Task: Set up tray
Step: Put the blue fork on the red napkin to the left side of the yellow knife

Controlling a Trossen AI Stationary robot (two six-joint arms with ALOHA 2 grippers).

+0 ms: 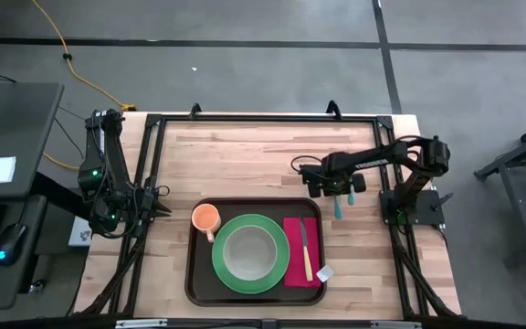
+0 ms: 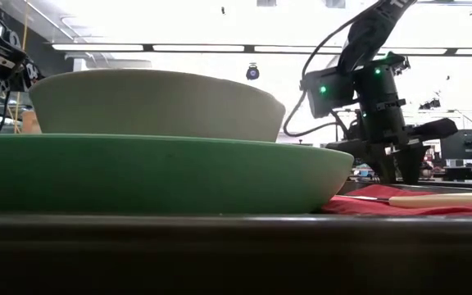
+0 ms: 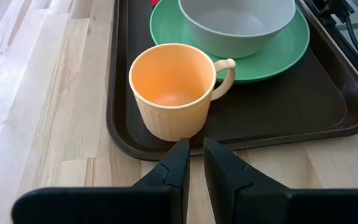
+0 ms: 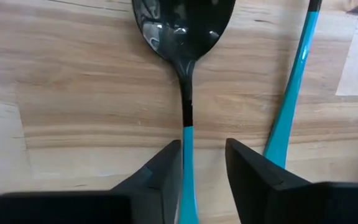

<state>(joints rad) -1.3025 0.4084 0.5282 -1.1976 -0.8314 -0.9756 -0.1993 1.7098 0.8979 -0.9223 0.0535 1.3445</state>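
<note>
The dark brown tray (image 1: 193, 274) lies at the table's near middle. It carries an orange cup (image 3: 173, 90), a green plate (image 1: 281, 274) with a grey bowl (image 1: 249, 253), and a red napkin (image 1: 295, 270) with a knife (image 1: 305, 249) on it. Beyond the tray's far right corner a spoon (image 4: 185, 37) with a black bowl and teal handle lies flat on the wood beside a second teal-handled utensil (image 4: 291, 93). My right gripper (image 4: 202, 165) points down over the spoon, open, one finger on each side of its handle. My left gripper (image 3: 196, 158) waits left of the tray, facing the cup, a narrow gap between its fingers. My right gripper comes from above with its fingers across the spoon's teal handle (image 4: 187, 158), just behind the black neck. One finger (image 4: 163, 171) stands right against the handle, and I cannot tell whether it touches. The other finger is clear of it. The spoon lies flat on the table.
The second teal utensil lies close beside the right gripper's outer finger. A small white piece (image 1: 325, 272) sits at the napkin's near corner. Bare wood stretches across the table's far half (image 1: 245, 151). A dark desk with gear (image 1: 7, 183) stands beyond the table's left edge.
</note>
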